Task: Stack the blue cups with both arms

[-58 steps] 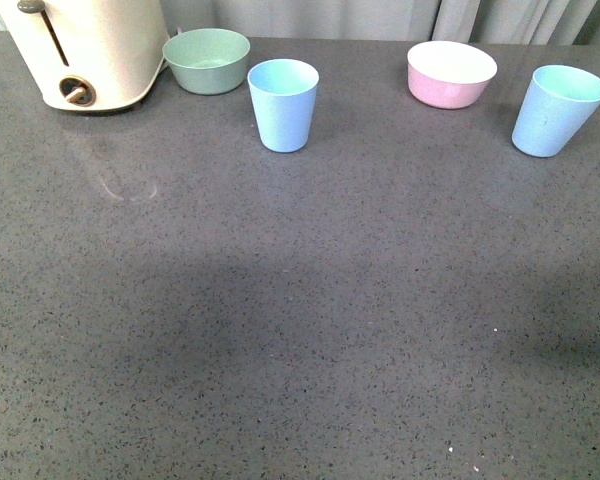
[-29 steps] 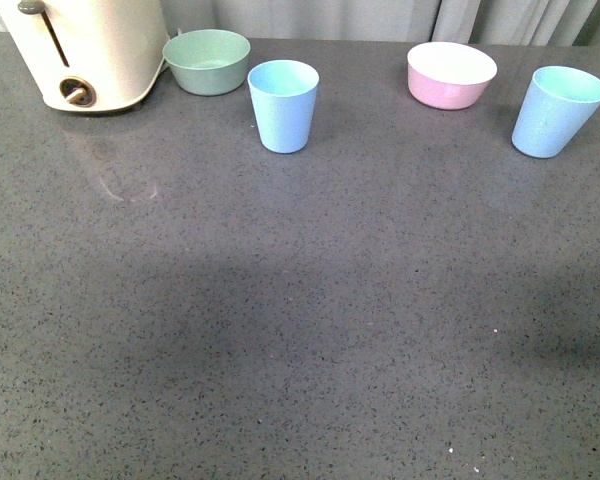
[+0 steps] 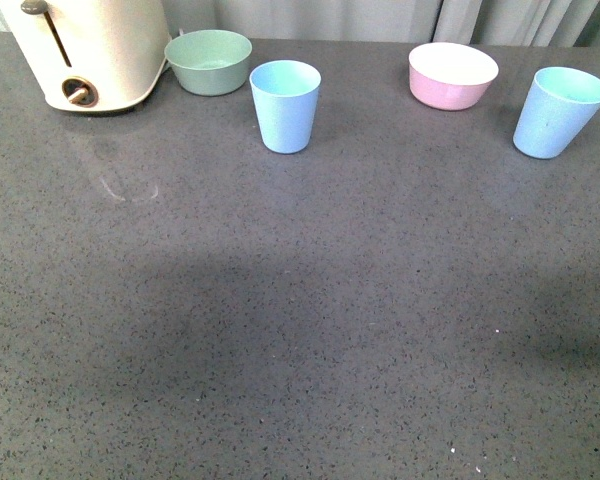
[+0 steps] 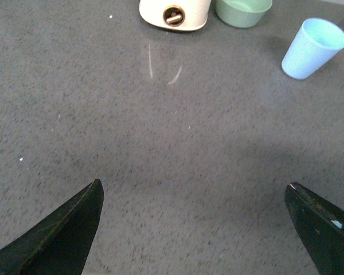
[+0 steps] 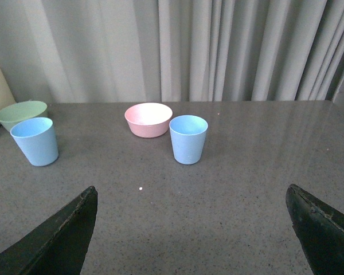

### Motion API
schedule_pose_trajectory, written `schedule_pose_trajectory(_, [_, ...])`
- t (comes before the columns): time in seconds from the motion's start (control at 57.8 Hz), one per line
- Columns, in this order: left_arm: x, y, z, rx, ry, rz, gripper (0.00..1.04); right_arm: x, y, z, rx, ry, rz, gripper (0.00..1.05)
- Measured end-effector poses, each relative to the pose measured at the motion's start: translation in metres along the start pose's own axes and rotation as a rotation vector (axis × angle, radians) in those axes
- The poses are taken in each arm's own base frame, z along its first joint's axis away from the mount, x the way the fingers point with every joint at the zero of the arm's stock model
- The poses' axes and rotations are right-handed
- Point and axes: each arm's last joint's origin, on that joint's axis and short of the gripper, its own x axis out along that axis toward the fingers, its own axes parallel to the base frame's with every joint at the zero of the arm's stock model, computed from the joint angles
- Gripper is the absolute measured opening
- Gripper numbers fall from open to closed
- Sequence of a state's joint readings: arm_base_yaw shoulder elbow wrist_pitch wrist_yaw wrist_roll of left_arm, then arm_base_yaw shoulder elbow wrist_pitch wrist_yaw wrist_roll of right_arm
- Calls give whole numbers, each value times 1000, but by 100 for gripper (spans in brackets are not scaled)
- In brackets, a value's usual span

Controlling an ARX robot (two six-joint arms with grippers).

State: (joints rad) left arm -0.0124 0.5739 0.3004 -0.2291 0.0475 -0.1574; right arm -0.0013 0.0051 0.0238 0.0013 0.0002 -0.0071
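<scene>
Two light-blue cups stand upright and apart at the back of the grey table. One cup (image 3: 285, 105) is left of centre, also seen in the left wrist view (image 4: 312, 48) and the right wrist view (image 5: 35, 141). The other cup (image 3: 559, 111) is at the far right, also in the right wrist view (image 5: 188, 138). Neither arm shows in the front view. My left gripper (image 4: 195, 192) is open and empty over bare table, far from the cups. My right gripper (image 5: 192, 195) is open and empty, with the right cup straight ahead at a distance.
A cream toaster (image 3: 85, 50) stands at the back left with a green bowl (image 3: 208, 60) beside it. A pink bowl (image 3: 452, 74) with a white inside sits between the cups. Grey curtains (image 5: 178, 48) hang behind the table's far edge.
The front view has shifted very slightly; the cups and bowls have not moved on the table.
</scene>
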Motion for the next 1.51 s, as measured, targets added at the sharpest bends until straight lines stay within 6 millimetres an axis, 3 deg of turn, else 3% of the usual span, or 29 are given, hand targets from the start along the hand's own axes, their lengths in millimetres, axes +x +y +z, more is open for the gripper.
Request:
schedule_pose_trajectory(0.069, [15,-3,22,-28,-6,-24,96,0,0,0,0,0,0,96])
schedule_pose_trajectory(0.138, [48,-8,55,-61,5,-45,96,0,0,0,0,0,0,96])
schedule_pose_trajectory(0.225, [87,-17,78,-80,70,-63,96,0,0,0,0,0,0,96])
schedule_pose_trajectory(0.346, [129,-29,96,-93,137,-56,96,0,0,0,0,0,0,96])
schedule_pose_trajectory(0.467, [160,-44,112,-100,169,-59,96,0,0,0,0,0,0,96])
schedule_pose_trajectory(0.623, [198,-86,137,-89,188,-86,96,0,0,0,0,0,0,96])
schedule_pose_trajectory(0.9, [255,-140,132,-34,284,-63,96,0,0,0,0,0,0,96])
schedule_pose_trajectory(1.16, [287,-158,120,-19,345,-30,96,0,0,0,0,0,0,96])
schedule_pose_trajectory(1.506, [318,-170,121,-32,378,-5,96,0,0,0,0,0,0,96])
